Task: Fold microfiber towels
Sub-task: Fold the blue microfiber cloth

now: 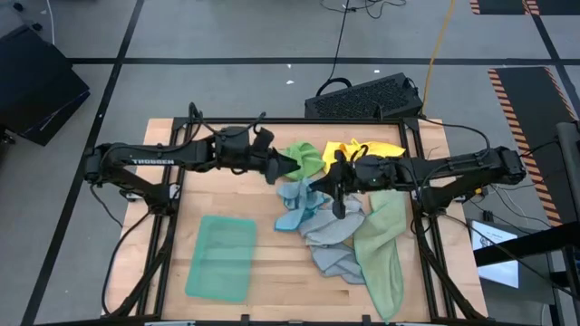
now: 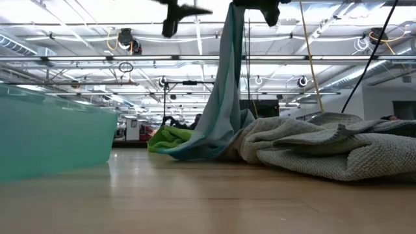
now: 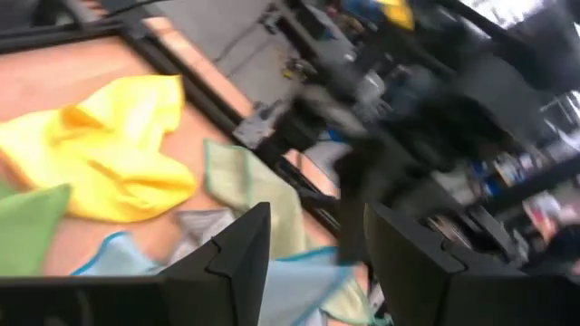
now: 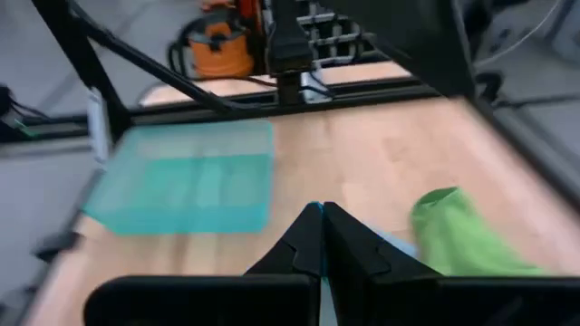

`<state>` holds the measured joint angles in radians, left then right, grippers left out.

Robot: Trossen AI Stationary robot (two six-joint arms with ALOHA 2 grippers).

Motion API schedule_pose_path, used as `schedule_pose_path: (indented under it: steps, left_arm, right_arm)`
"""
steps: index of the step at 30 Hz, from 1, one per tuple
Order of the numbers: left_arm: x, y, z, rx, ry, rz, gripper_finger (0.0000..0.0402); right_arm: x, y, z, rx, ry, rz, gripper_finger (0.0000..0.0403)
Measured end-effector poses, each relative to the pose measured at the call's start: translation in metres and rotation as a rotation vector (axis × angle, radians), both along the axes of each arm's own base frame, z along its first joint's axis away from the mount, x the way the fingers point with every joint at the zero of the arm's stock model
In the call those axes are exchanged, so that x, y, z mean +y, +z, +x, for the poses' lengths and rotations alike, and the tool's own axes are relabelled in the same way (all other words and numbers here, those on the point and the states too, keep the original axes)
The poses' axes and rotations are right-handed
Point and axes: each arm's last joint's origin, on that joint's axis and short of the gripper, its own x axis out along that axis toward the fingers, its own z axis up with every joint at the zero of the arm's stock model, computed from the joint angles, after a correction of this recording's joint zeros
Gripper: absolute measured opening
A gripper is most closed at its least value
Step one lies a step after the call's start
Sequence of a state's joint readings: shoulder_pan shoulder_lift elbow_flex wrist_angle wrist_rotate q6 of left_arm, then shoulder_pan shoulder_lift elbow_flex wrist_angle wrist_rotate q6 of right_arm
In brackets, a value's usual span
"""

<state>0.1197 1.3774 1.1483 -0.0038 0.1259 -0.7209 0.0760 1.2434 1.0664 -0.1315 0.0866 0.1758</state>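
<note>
Several microfiber towels lie heaped right of the table's middle: bright green (image 1: 304,158), yellow (image 1: 367,148), light blue (image 1: 295,197), grey (image 1: 331,237) and pale sage green (image 1: 381,249). My right gripper (image 1: 336,192) is above the heap and shut on the light blue towel (image 2: 224,97), which hangs from it in the low view. My left gripper (image 1: 283,168) is open and empty. It hovers over the bright green towel, just left of the right gripper, and its fingers stand apart in the left wrist view (image 3: 313,263). My right gripper pinches the light blue towel between its two fingers; a thin blue strip (image 4: 314,210) shows at the fingertips. One layer or several, I cannot tell. The towel hangs below the gripper in a long drape, and its lower end (image 2: 188,151) rests on the table beside the heap.
A translucent teal bin (image 1: 222,258) stands at the near left of the table; it also shows in the low view (image 2: 52,136). A black perforated box (image 1: 367,95) sits just beyond the far edge. Bare wood lies between the bin and the heap.
</note>
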Motion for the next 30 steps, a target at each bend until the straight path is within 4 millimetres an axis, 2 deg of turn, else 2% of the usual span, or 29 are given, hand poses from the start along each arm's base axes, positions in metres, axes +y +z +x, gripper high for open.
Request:
schedule_pose_path:
  steps: [4,8,12,18,21,26,30]
  left_arm:
    - [-0.022,0.020,0.005,-0.040,-0.005,0.173,0.0180]
    - [-0.040,0.019,0.006,0.017,0.078,0.351,0.0184]
    - [-0.045,0.016,0.006,0.057,0.139,0.418,0.0218]
    - [-0.044,-0.006,0.028,0.101,0.138,0.427,0.0287]
    - [-0.037,-0.018,0.037,0.138,0.142,0.435,0.0301]
    - [-0.024,-0.039,0.049,0.210,0.176,0.429,0.0274]
    - [-0.013,-0.039,0.049,0.222,0.201,0.438,0.0212]
  right_arm:
    - [-0.009,0.002,0.001,-0.022,0.002,0.120,0.0000]
    - [-0.022,0.003,0.002,-0.034,-0.024,0.218,0.0000]
    - [-0.033,0.004,0.002,-0.038,-0.048,0.298,0.0000]
    - [-0.049,0.005,0.001,-0.051,-0.088,0.386,0.0002]
    - [-0.058,0.005,-0.001,-0.056,-0.134,0.431,0.0002]
    - [-0.069,0.004,-0.003,-0.061,-0.183,0.460,0.0003]
    - [-0.074,0.004,-0.004,-0.053,-0.167,0.508,0.0003]
